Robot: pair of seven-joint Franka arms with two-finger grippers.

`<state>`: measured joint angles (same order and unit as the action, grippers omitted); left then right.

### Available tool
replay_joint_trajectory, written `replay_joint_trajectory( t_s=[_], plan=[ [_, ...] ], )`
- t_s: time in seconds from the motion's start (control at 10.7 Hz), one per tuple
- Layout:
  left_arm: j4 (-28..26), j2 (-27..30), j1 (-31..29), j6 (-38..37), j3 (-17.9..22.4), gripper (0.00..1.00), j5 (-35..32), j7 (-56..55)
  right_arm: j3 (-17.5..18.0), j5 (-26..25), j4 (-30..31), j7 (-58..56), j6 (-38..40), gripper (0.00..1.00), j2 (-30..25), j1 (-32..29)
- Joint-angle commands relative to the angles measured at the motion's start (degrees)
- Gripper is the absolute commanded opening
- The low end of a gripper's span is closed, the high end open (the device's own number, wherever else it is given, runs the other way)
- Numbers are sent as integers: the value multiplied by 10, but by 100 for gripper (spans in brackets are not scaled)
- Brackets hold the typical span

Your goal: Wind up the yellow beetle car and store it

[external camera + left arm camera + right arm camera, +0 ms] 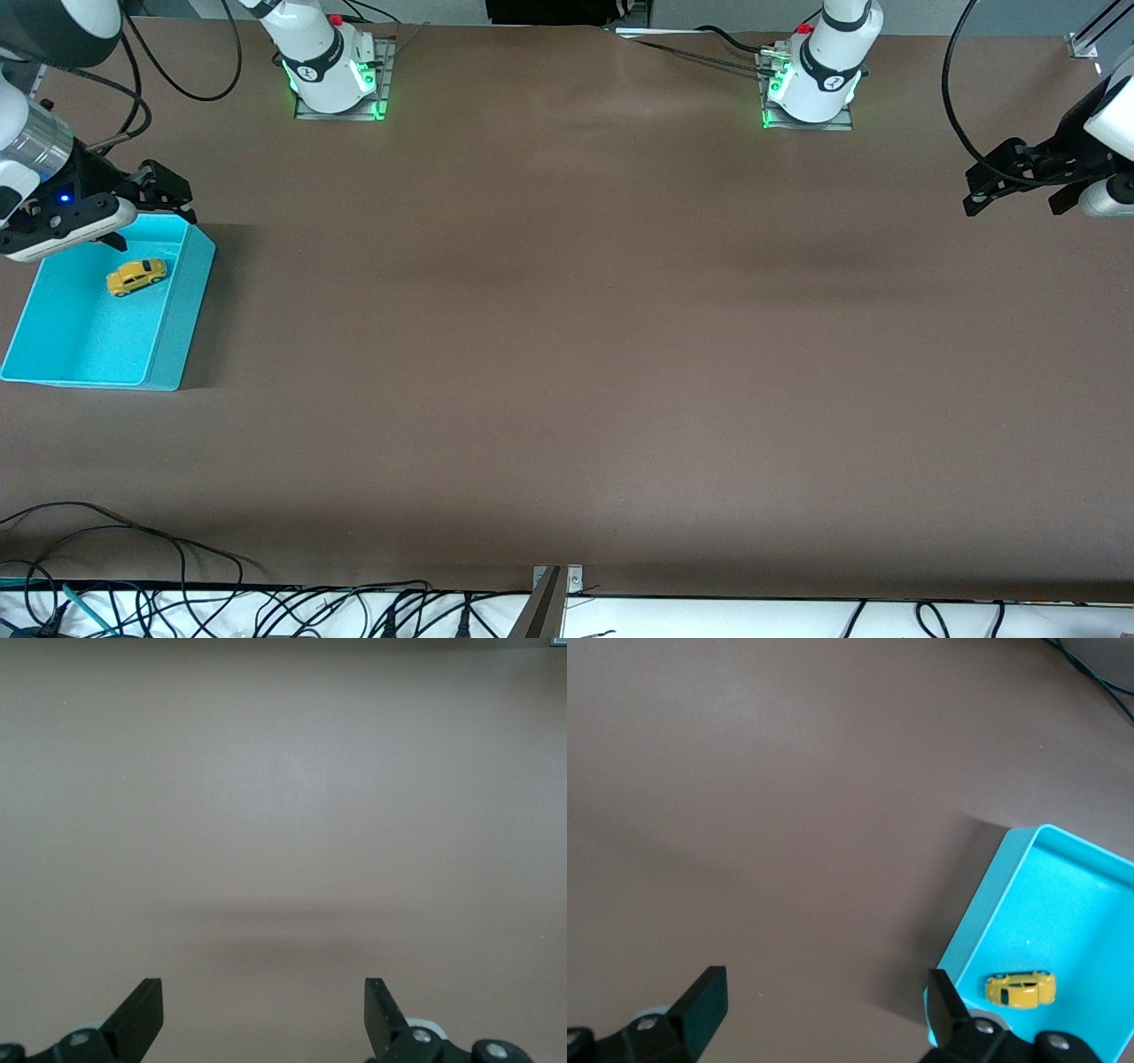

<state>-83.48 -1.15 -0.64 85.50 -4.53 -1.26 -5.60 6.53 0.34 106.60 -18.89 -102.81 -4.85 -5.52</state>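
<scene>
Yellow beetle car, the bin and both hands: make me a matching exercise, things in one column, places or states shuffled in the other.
Things:
1. yellow beetle car
2. turquoise bin
3. left hand
4. right hand

Places or states:
A. open, over bare table at the left arm's end
B. on the table at the right arm's end
C. lying inside the bin
D. open, over the bin's rim nearest the bases

Pairs: 1-C, 2-B, 3-A, 4-D

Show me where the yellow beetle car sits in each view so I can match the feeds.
Front view: yellow beetle car in the turquoise bin, at the right arm's end of the table.
Left wrist view: not in it, only bare table.
Right wrist view: car in the bin, by the right claw.
Shared landmark: the bin.
</scene>
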Motion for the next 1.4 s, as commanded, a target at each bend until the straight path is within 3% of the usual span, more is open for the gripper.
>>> replay_joint_trajectory(
  t_s=[0.0,0.19,0.37,0.75,1.31],
  plan=[
    [15,-6,3,-12,1,100,-8,1,-28,-15,-42,98,47,100,-7,40],
    [15,-6,0,-12,1,100,-10,1,-70,-15,-73,119,58,100,6,81],
    [15,-6,4,-12,1,100,-12,1,-67,-15,-75,150,71,100,8,80],
    [15,-6,4,-12,1,100,-14,1,-67,-17,-135,164,94,100,41,81],
    [15,-6,5,-13,0,100,-14,1,-70,-21,-143,164,73,100,49,82]
  ],
)
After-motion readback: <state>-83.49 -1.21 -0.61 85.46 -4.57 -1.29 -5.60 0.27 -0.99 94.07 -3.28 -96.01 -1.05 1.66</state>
